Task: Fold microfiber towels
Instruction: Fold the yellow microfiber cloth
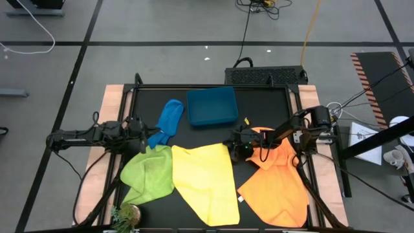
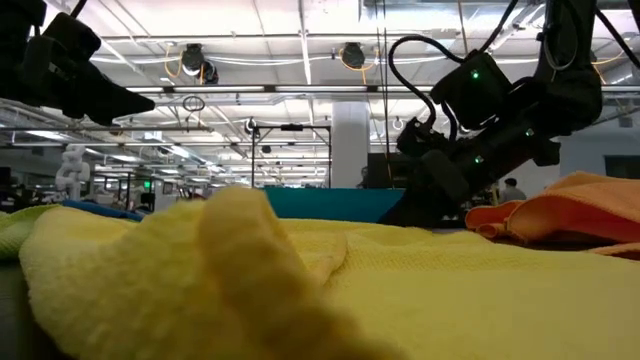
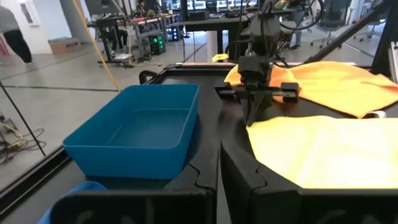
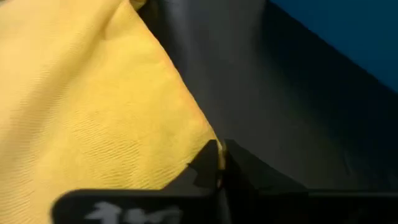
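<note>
Black table (image 1: 259,103): towels (image 1: 207,181), teal bin (image 1: 211,107)

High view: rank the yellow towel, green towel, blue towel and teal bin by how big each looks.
1. yellow towel, spread widest
2. green towel
3. teal bin
4. blue towel, bunched up

Green towel and bin look close in area, so that pair is unsure.

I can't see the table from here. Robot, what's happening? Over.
Right gripper shut on yellow towel corner. Left gripper shut, empty, waiting above table by blue towel. Nothing in the way. Over.
</note>
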You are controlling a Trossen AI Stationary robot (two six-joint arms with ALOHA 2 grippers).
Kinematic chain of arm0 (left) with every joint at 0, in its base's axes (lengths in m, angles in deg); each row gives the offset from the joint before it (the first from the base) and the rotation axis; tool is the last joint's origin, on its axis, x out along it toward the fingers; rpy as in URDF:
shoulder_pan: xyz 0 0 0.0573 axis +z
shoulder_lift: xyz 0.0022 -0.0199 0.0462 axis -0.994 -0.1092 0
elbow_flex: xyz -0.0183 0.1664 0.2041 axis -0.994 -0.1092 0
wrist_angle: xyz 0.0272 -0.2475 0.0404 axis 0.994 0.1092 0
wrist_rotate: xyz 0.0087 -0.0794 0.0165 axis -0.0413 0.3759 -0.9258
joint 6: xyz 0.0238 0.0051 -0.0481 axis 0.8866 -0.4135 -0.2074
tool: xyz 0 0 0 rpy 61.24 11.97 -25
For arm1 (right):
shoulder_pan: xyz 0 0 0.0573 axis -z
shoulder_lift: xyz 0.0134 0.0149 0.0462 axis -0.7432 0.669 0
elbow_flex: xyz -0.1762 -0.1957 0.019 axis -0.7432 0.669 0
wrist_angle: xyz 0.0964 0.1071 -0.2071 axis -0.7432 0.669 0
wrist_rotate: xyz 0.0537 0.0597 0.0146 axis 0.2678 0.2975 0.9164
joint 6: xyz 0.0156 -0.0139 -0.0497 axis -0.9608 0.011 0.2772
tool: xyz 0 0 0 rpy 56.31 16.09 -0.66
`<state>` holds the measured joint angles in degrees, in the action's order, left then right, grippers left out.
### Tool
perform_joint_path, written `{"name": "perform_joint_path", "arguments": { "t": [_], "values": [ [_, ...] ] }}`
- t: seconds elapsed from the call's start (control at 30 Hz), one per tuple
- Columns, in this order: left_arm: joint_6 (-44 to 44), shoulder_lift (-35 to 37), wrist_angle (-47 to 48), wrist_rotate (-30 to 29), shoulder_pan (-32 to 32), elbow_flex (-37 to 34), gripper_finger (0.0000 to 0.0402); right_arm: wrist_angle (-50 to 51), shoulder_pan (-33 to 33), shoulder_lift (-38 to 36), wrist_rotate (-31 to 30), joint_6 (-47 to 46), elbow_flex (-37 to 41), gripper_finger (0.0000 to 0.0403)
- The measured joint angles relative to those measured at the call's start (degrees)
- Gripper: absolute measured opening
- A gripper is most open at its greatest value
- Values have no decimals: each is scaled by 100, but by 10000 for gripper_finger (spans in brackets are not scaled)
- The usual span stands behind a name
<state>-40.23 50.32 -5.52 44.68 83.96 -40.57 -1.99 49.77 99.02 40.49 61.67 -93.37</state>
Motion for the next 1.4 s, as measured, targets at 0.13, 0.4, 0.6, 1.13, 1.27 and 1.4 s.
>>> {"name": "perform_joint_path", "arguments": {
  "t": [0.13,0.4,0.6,1.13,1.27,1.4],
  "values": [
    [11,-2,-1,0,0,1,21,165,2,-206,-19,164,4,4],
    [40,0,-254,0,0,1,21,1444,4,-1324,-1022,638,7,1],
    [-390,-2,-675,2,0,-1,21,2089,11,-2122,-1229,708,7,1],
    [-314,-4,-1847,-48,7,-1,21,2915,2,-2575,-1232,747,11,0],
    [-276,-9,-1784,-138,7,-3,21,2980,0,-2939,-1226,731,57,0],
    [-500,-198,-1739,-153,7,-24,21,2827,0,-3196,-1225,726,260,0]
  ]
}}
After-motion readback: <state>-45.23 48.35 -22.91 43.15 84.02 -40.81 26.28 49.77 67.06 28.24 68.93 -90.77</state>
